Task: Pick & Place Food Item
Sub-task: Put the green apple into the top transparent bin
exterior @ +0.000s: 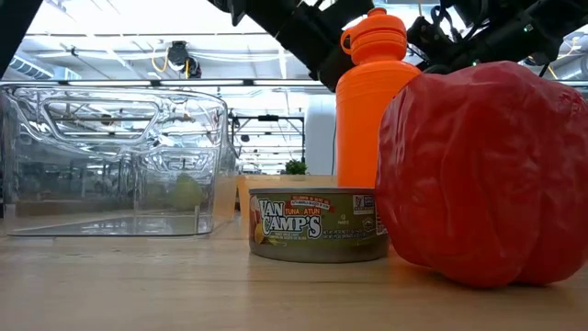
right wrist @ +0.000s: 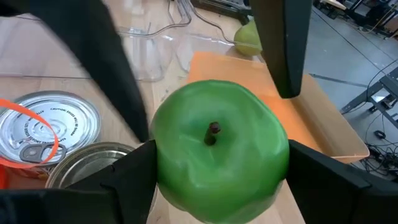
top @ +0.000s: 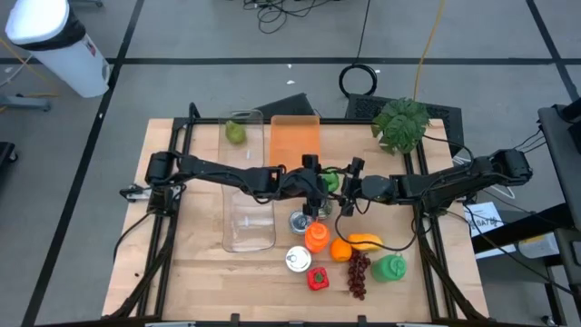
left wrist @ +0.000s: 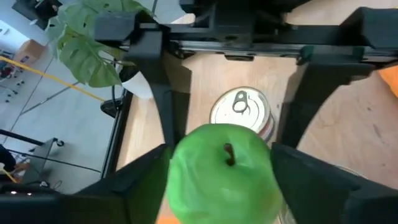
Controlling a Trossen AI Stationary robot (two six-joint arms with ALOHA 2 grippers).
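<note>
Right gripper (right wrist: 217, 180) clamped on green apple (right wrist: 217, 149), frame center in high view; left gripper (left wrist: 221, 180) fingers flank it, contact unclear.

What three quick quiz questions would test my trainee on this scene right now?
1. True or false: the apple sits between the right hand's fingers.
2. Which stands nearest the low camera: A can, B pepper, C bottle?
3. Fill in: the left hand is also at the ____.
Key: 1 true; 2 B; 3 apple.
</note>
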